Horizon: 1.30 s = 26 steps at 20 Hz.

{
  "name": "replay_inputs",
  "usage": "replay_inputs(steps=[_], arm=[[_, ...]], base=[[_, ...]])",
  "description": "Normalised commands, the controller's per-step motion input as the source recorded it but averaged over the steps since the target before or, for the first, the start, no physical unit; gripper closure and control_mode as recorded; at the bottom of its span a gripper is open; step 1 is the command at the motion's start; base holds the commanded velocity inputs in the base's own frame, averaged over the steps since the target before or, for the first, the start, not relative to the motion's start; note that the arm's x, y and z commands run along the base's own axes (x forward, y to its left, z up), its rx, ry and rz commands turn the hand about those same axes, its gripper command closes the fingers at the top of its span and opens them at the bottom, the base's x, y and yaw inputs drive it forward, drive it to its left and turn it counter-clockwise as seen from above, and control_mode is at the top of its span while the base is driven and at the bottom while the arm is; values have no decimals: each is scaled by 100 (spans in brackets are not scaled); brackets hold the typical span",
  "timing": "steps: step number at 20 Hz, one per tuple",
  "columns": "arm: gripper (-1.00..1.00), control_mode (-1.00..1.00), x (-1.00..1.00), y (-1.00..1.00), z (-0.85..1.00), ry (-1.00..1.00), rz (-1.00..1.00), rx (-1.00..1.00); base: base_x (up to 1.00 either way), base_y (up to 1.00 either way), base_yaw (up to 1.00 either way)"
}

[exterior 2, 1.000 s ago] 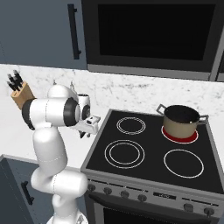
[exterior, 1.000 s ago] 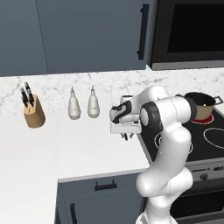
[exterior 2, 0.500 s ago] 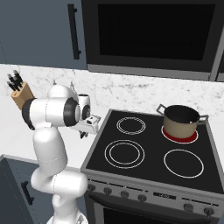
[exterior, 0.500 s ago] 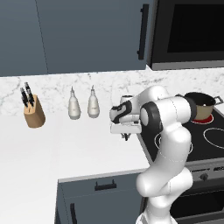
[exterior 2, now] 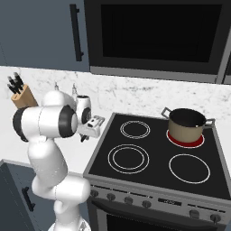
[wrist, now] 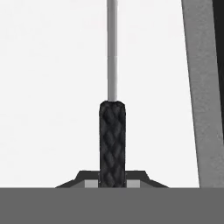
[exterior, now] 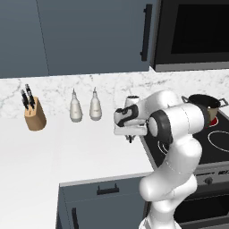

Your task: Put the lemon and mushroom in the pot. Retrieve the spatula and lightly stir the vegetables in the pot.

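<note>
Black textured handle of spatula [wrist: 112,140] runs up from claw [wrist: 112,181], thin silver shaft beyond; claw clenched on it, low over white table [exterior: 67,152] just left of stove [exterior 2: 149,158]. Looks like the retrieve step: spatula gripped, stir still to do. Pot [exterior 2: 186,125] sits on the back-right burner, well apart from claw. Lemon + mushroom: can't confirm, pot inside too dark. Spatula head cut off at top of hand view; claw tips mostly hidden behind wrist in both base views.
</note>
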Motion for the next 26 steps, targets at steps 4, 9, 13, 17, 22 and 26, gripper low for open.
replay_inputs(steps=[4, 9, 13, 17, 22, 26], arm=[[100, -100, -61, -18, 58, -22, 0, 2], [100, -100, -64, -33, 73, -4, 0, 0], [100, -100, -70, -12, 96, 4, 3, 0], [100, -100, -73, -16, 90, 6, 4, 0], [100, -100, -71, -13, 66, 0, 6, 0], [100, -100, -70, -6, 54, 0, 7, 0]], base=[[0, 0, 0], [0, 0, 0], [0, 0, 0], [0, 0, 0], [0, 0, 0], [0, 0, 0]])
